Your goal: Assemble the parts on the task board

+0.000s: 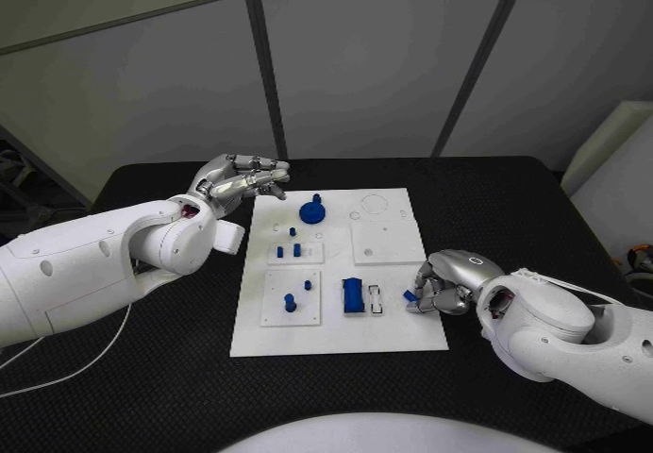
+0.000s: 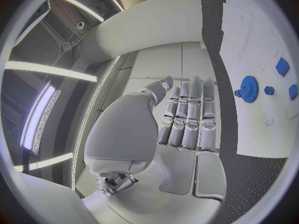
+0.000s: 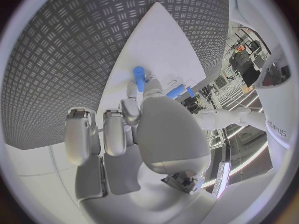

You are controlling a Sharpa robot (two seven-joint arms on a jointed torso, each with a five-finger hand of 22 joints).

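The white task board (image 1: 388, 330) lies mid-table. A blue gear (image 1: 313, 210) (image 2: 249, 88) stands at its far side, two small blue pegs (image 1: 289, 251) stand on a raised plate, and a blue block (image 1: 354, 295) (image 3: 176, 91) stands upright near the front. My left hand (image 1: 245, 179) (image 2: 187, 119) hovers above the board's far left corner, fingers stretched out side by side and holding nothing. My right hand (image 1: 443, 288) (image 3: 134, 129) hovers at the board's right edge by the block. Its fingertips pinch a small blue peg (image 1: 412, 296) (image 3: 139, 78).
Two more blue pegs (image 1: 289, 302) stand in the near-left plate of the board. A raised white square (image 1: 387, 242) sits on the board's right half. Black table (image 1: 517, 203) surrounds the board, and a pale box (image 1: 619, 160) stands off the far right.
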